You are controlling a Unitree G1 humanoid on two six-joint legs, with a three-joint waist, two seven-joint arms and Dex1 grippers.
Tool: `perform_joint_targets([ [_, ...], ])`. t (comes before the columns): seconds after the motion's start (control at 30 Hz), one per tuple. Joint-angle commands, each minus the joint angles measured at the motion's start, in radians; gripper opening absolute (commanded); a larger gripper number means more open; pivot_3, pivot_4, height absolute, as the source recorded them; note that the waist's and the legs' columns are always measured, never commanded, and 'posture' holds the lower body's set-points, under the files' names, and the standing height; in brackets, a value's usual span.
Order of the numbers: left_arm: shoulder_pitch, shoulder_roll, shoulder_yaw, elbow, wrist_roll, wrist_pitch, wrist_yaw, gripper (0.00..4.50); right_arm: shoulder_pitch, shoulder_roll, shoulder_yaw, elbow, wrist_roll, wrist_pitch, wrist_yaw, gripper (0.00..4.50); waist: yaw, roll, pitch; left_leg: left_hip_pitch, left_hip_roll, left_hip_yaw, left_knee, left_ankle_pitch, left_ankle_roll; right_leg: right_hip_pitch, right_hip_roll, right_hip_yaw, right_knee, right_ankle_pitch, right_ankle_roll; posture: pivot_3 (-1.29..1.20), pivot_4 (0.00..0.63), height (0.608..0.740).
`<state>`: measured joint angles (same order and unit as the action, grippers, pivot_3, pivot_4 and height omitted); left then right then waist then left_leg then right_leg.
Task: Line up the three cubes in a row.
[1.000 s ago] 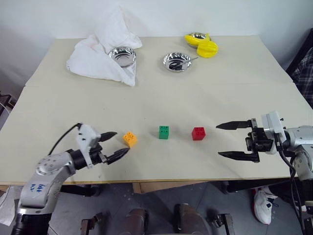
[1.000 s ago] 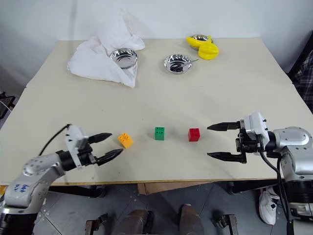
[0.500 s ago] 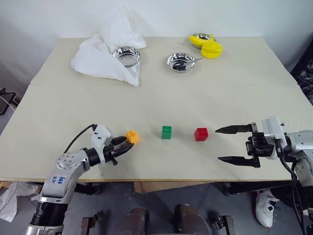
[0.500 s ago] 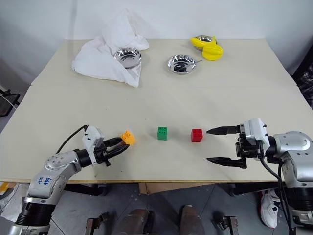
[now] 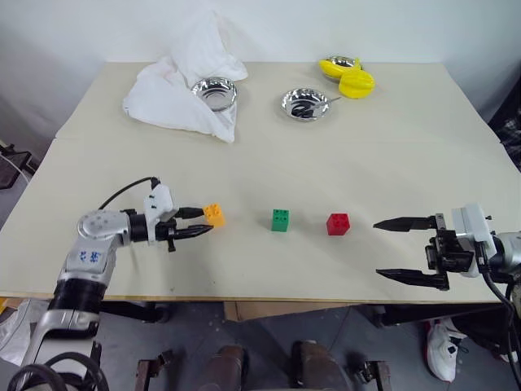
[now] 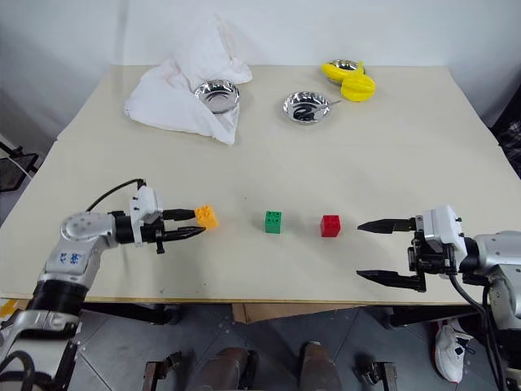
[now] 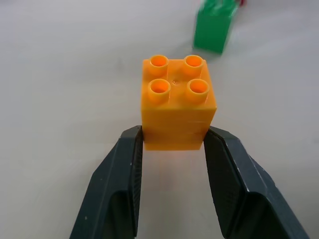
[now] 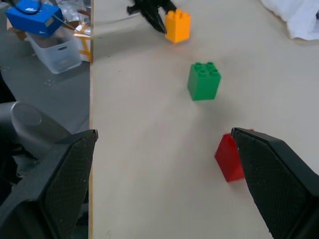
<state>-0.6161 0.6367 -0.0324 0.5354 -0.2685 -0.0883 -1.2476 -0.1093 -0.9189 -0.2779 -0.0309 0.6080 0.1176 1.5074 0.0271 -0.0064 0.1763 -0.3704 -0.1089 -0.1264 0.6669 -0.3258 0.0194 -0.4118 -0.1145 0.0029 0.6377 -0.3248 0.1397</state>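
Observation:
Three studded cubes lie in a rough line along the near part of the table (image 5: 260, 171): orange-yellow (image 5: 215, 214), green (image 5: 280, 220) and red (image 5: 338, 224). My left gripper (image 5: 203, 221) reaches in level from the left and is shut on the orange-yellow cube (image 7: 178, 102). Its black fingers (image 7: 122, 169) press the cube's two sides, studs up. The cube sits at or just above the tabletop; which, I cannot tell. The green cube (image 7: 214, 27) lies just beyond it. My right gripper (image 5: 378, 248) stands open to the right of the red cube (image 8: 230, 159), apart from it.
At the back lie a crumpled white cloth (image 5: 183, 90) with a steel bowl (image 5: 216, 91) against it, a second steel bowl (image 5: 305, 103), and a larger yellow object (image 5: 352, 79) beside a third bowl. The table's front edge (image 5: 269, 298) runs just below both grippers.
My left gripper has shut on the orange-yellow cube and moved toward the back of the table with it. My right gripper, still open, has drawn back a little from the red cube. The head camera has shifted.

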Motion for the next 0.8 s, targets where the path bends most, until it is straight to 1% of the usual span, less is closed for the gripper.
perform_joint_targets([
  [0.03,-0.110,-0.029,-0.018,0.182,0.021,-0.116,-0.122,1.46,0.032,-0.025,-0.059,-0.043,0.026,0.008,0.005,4.50,-0.001,0.000,0.000,0.000,0.000,0.000,0.000,0.000,0.000,0.000,0.000,0.000,0.000,0.000,0.000,0.00,0.150,0.740],
  [0.2,-0.217,-0.066,-0.045,0.375,0.083,-0.206,-0.187,1.46,0.076,-0.014,-0.083,-0.091,0.035,0.019,-0.021,4.50,-0.009,-0.001,0.000,0.000,0.001,0.002,0.000,0.000,0.000,-0.001,0.001,0.000,0.000,0.000,0.000,0.00,0.150,0.740],
  [0.4,-0.261,-0.086,-0.068,0.487,0.138,-0.287,-0.243,1.46,0.110,-0.008,-0.097,-0.127,0.043,0.026,-0.045,4.50,-0.004,-0.001,0.001,-0.001,0.000,0.002,0.001,0.000,0.000,-0.002,0.001,0.000,0.002,0.000,0.000,0.00,0.150,0.740],
  [0.53,-0.295,-0.109,-0.065,0.561,0.173,-0.334,-0.216,1.46,0.118,-0.009,-0.100,-0.135,0.049,0.028,-0.054,4.50,0.000,-0.001,0.001,-0.001,0.000,0.002,0.002,0.000,0.000,-0.001,0.001,0.000,0.003,0.000,0.000,0.00,0.150,0.740],
  [0.8,-0.353,-0.130,-0.063,0.647,0.225,-0.376,-0.178,1.46,0.112,-0.006,-0.089,-0.143,0.051,0.033,-0.063,4.50,0.002,-0.002,0.001,-0.001,-0.001,0.001,0.008,0.000,0.001,0.000,0.001,0.000,0.006,0.001,0.001,0.00,0.150,0.740],
])
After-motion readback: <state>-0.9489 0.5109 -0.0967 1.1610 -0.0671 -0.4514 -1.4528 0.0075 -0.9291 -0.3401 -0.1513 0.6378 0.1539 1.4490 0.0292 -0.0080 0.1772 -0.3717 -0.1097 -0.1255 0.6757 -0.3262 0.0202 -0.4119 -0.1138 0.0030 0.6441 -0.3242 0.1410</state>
